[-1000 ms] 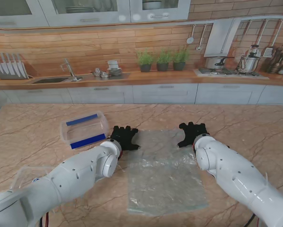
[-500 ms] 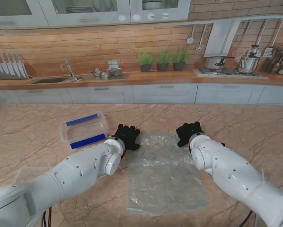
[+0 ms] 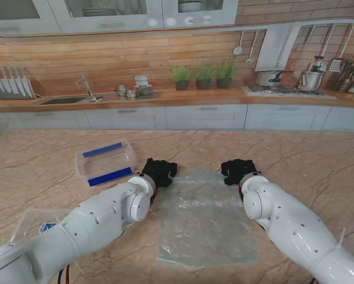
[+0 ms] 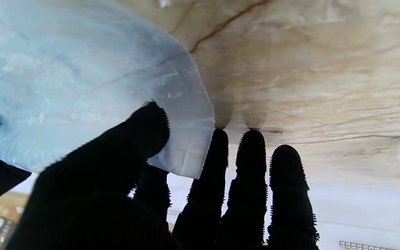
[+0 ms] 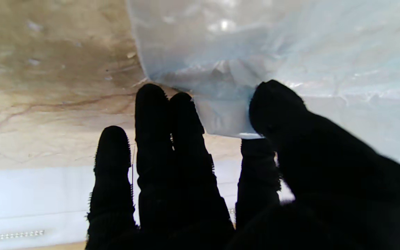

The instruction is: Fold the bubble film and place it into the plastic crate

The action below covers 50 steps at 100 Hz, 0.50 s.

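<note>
Marble table (image 3: 295, 154): bubble film (image 3: 203, 219) far corners pinched by left hand (image 3: 160, 171), right hand (image 3: 237, 170); fingers (image 4: 151, 128) closed on film.

Count, stand view: one bubble film (image 3: 205, 219) sheet, centre of frame; one plastic crate (image 3: 105, 161), left of centre, with two blue strips on it. Two black-gloved hands: left hand (image 3: 160, 171), right hand (image 3: 237, 170), one at each upper corner of the sheet. One marble surface (image 3: 319, 160). Background, upper frame: three potted plants (image 3: 204, 74) in a row at centre; one sink tap (image 3: 87, 86) at left. Lower left corner: one clear lid-like item (image 3: 32, 220), identity unclear.
</note>
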### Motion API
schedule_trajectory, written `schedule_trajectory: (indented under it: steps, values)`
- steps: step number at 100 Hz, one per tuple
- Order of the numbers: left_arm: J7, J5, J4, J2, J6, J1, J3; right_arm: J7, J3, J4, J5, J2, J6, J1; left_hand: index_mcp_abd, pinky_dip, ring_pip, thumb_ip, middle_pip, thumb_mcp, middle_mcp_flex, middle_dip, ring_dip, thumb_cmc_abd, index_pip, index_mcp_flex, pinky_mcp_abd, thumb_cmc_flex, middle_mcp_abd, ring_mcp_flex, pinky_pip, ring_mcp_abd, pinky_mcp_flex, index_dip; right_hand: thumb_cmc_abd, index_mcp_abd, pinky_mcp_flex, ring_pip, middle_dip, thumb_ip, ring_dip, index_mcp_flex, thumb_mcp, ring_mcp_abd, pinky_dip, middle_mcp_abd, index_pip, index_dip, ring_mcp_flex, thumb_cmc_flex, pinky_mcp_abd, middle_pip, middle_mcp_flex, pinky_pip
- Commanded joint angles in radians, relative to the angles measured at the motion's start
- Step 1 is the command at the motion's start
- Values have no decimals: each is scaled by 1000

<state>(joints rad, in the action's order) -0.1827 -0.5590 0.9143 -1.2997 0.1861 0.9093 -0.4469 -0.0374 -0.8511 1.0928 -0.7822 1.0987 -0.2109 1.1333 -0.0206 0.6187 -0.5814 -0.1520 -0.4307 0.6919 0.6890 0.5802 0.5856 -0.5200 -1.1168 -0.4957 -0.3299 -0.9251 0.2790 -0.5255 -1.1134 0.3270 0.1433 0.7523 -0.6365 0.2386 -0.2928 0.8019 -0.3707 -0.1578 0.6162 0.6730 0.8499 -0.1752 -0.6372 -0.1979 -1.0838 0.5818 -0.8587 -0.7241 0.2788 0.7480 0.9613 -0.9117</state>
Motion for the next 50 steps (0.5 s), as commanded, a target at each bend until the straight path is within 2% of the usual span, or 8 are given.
schedule_trajectory:
  steps: [1, 14, 28, 36, 50]
  values:
    - [22, 28, -14, 4, -1, 48, -2, -13, -5, 8, 10, 9, 6, 12, -21, 2, -97, 8, -45, 28, 197, 70, 11, -14, 25, -16, -16, -49, -59, -133, -58, 7, 18, -31, 60, 37, -5, 26, 24, -3, 18, -17, 55, 1, 14, -8, 0, 10, -43, -64, 35, -6, 58, -48]
    - [-16, 76, -19, -13, -19, 70, -44, -41, -31, 10, 39, 19, 21, 23, 40, 31, -168, 6, -31, 80, 334, 135, 24, -23, 52, -81, -32, -68, -68, -215, -112, 12, 73, -140, 66, 19, -24, 47, 34, -10, 25, -16, 83, 7, 18, 3, 3, -9, -85, -74, 33, 7, 103, -74]
    - [-38, 105, -22, -23, -35, 79, -68, -61, -59, 19, 78, 29, 46, 35, 95, 40, -203, 1, -36, 102, 364, 168, 36, -17, 122, -162, -42, -81, -57, -232, -121, 21, 81, -291, 59, 2, -14, 66, 42, -18, 34, 11, 107, 8, 28, 12, 14, -68, -85, -82, 32, 24, 121, -97]
    - [-44, 103, -21, -23, -40, 79, -71, -65, -72, 32, 88, 31, 58, 42, 98, 42, -209, 2, -40, 109, 368, 174, 40, -16, 123, -186, -47, -80, -59, -234, -121, 19, 83, -318, 58, -16, -10, 58, 44, -18, 31, 48, 103, 9, 36, 22, 38, -142, -80, -84, 35, 20, 134, -99]
    - [-76, 99, -24, -27, -49, 80, -85, -102, -91, 46, 82, 36, 88, 51, 89, 42, -224, 2, -59, 121, 348, 207, 55, -7, 74, -155, -43, -76, -65, -221, -117, 15, 78, -298, 57, -3, -17, 55, 50, -14, 28, 71, 99, 15, 39, 33, 34, -159, -86, -78, 37, 7, 153, -104]
